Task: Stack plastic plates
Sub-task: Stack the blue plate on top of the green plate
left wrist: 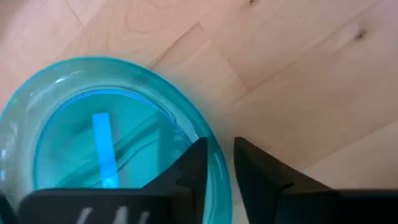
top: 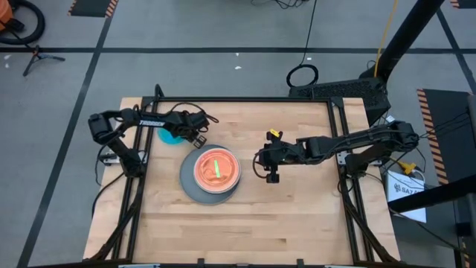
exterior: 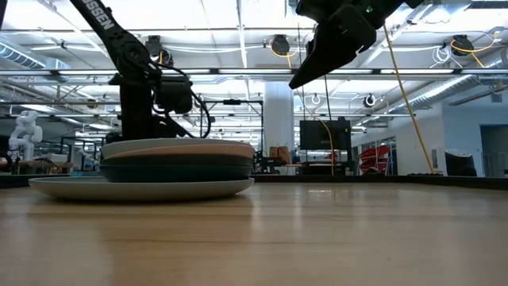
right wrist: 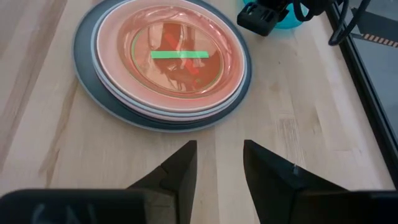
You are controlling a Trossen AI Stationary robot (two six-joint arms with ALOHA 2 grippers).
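Near the table's far-left area, the left gripper reaches over a small teal plate that lies flat on the wood, not far in from the far edge. In the left wrist view its two dark fingers straddle the teal plate's rim, one tip over the inside, the other just outside on the bare wood; the jaws stand only narrowly parted and are not yet closed on the rim.

Just toward the near side of that plate, slightly left of the table's centre, sits the stack of plastic plates: a large grey plate at the bottom, darker and paler plates above it, and a red-pink plate on top, marked with a strip of green tape. In the low view the stack rests level, with the grey plate's rim spreading wider than the rest.

Right of the stack, about midway between the far and near edges, the right gripper hangs above bare wood, clear of the plates. The right wrist view shows its fingers spread apart and holding nothing, pointing toward the stack, with the left gripper visible beyond.
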